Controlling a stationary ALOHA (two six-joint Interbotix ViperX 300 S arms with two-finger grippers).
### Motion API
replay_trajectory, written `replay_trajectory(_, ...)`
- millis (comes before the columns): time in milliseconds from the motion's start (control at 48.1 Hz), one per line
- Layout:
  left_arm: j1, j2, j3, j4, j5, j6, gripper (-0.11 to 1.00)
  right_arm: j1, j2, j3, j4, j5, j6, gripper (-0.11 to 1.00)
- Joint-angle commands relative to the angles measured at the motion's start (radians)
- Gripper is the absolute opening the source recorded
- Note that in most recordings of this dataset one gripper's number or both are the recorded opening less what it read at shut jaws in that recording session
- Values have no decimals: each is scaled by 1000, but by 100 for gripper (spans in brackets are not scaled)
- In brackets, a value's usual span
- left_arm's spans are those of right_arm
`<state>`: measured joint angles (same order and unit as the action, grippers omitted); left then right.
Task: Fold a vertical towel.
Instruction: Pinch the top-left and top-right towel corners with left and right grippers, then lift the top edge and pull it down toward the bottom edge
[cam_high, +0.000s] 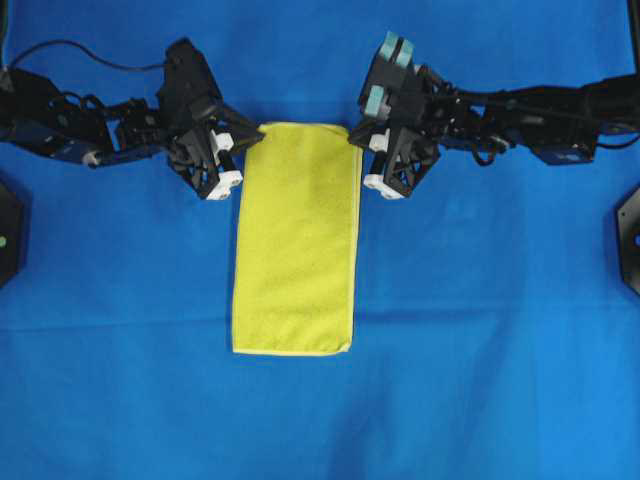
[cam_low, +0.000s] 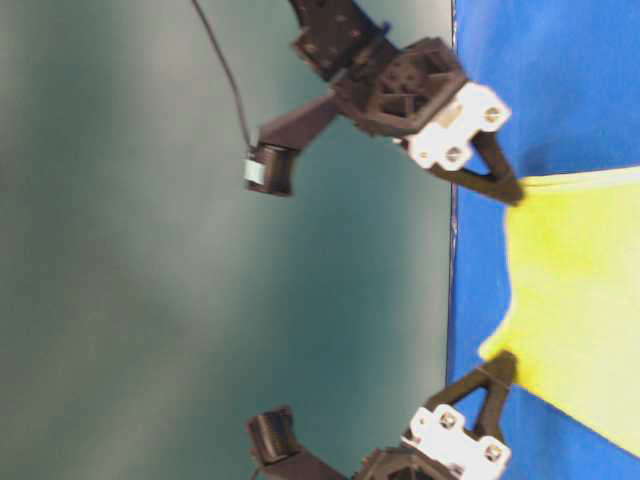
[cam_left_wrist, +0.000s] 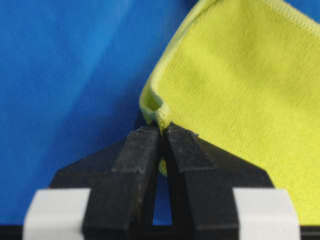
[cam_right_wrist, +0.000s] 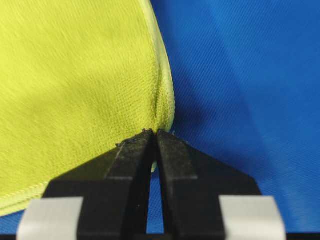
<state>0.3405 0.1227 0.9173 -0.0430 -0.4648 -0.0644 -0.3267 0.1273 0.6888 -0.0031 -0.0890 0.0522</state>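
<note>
Left claw (cam_left_wrist: 162, 131), black with white blocks: jaws together, pinching the bunched far-left corner of the small bright yellow terry towel (cam_high: 297, 235). Right claw (cam_right_wrist: 151, 132), same make: jaws together on the towel's far-right corner at the hem. Towel: rectangular, paler stitched hem, lying lengthwise on the large blue cloth (cam_high: 480, 320) covering the bench, between the two arms. Writing, brands, labels: none legible in any view.
</note>
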Motion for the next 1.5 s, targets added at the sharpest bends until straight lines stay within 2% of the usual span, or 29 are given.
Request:
replay_trajectory(0,26,-26,-20,3,-3,17,2,-20,-46,-6,-2,-3,-5,4)
replay_trajectory(332,130,-18,-57,3,-3,83,2,-114,-51,-23,-43,-18,-14,4)
replay_trajectory(665,129,-58,-54,3,2,84,2,-126,-80,-40,-71,-6,-14,4)
replay_trajectory(831,87,-170,-43,3,71,89,2,-115,-155,-25,-71,14,-9,4)
replay_trajectory(935,58,-235,-28,3,117,91,2,-81,-210,-3,-71,21,-6,4)
replay_trajectory(1246,-94,-382,63,3,193,74,2,66,-307,84,-66,26,5,4)
replay_trajectory(1475,-218,-385,104,3,201,66,2,175,-307,101,-58,74,35,4)
